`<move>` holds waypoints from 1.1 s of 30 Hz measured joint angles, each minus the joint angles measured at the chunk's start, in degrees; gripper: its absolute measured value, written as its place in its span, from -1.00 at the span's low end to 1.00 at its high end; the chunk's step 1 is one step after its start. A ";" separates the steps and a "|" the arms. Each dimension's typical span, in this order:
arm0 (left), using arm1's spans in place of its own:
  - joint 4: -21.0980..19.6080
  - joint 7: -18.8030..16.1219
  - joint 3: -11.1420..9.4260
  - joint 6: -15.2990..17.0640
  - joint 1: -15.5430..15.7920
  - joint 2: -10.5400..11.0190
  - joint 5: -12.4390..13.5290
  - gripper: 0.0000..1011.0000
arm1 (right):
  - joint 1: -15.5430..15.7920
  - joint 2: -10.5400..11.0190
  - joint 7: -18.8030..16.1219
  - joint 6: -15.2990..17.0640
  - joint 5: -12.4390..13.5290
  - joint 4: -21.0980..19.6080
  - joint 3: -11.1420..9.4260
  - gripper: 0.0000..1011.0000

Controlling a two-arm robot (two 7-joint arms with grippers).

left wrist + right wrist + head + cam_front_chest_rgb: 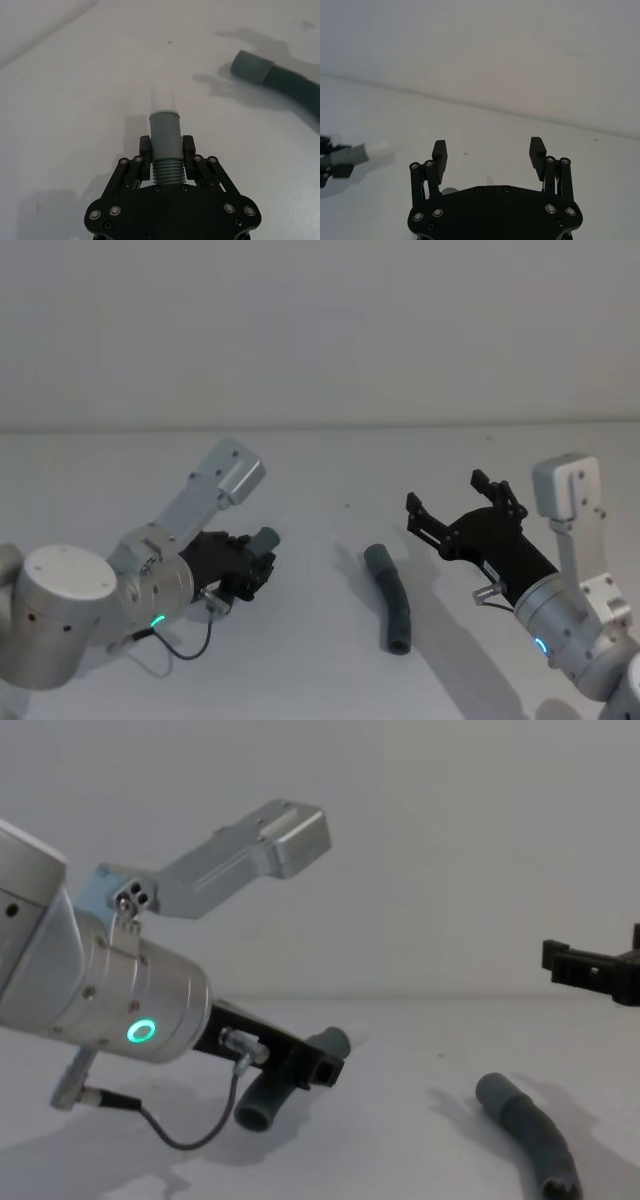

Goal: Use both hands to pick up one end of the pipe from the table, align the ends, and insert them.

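Note:
My left gripper (252,565) (166,150) (318,1070) is shut on one grey pipe piece (265,538) (165,131) (328,1043), held just above the table (320,680). The jaws clamp it where the ribs meet the cuff, and its white plug tip (162,96) (377,148) points forward. The other pipe piece (391,596) (292,84) (527,1125) lies loose on the table between the arms, its plain grey cuff (250,67) turned toward the held piece. My right gripper (452,498) (489,150) (592,965) hangs open and holds nothing, above and to the right of that lying piece.
A pale wall (320,330) rises behind the table's far edge. A thin black cable (185,650) (170,1125) loops under my left wrist near the table surface.

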State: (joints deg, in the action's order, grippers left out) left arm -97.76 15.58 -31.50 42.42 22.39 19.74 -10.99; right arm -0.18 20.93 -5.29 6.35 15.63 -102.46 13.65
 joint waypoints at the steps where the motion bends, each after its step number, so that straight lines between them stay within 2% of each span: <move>1: 0.26 1.20 -0.48 -0.79 0.67 0.58 0.15 -0.33 | -0.30 0.37 -0.41 1.26 -0.13 -0.30 0.21 0.98; 5: 0.93 4.45 -1.60 -2.99 2.50 2.10 0.55 -0.33 | -1.23 1.42 -1.57 4.93 -0.39 -1.10 0.90 0.98; 8: 1.46 7.03 -2.45 -4.87 3.84 3.20 0.91 -0.33 | -2.36 2.50 -2.93 9.05 -0.58 -1.94 1.72 0.98; 9: 1.65 7.63 -2.75 -5.34 4.30 3.55 1.00 -0.33 | -2.36 2.50 -2.93 9.05 -0.58 -1.94 1.72 0.98; 12: 2.19 10.25 -3.57 -7.42 5.73 4.65 1.40 -0.33 | -3.30 3.28 -4.03 12.40 -0.69 -2.56 2.35 0.98; 13: 2.32 10.86 -3.76 -7.96 6.06 4.90 1.52 -0.33 | -3.76 3.61 -4.53 14.34 -0.72 -2.81 2.67 0.98; 16: 2.85 13.38 -4.59 -10.19 7.51 5.97 1.95 -0.33 | -4.49 4.10 -5.31 16.92 -0.74 -3.21 3.24 0.98; 22: 3.85 18.13 -6.27 -14.96 10.32 7.99 2.92 -0.33 | -6.47 4.88 -6.94 24.94 -0.83 -4.17 4.71 0.98; 33: 5.54 25.44 -9.38 -24.14 15.72 11.24 5.25 -0.33 | -8.46 4.41 -7.36 32.79 -1.67 -5.38 6.77 0.98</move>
State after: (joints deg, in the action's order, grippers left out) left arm -92.22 41.02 -40.89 18.28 38.11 30.98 -5.74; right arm -8.65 25.34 -12.65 39.14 13.96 -107.84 20.42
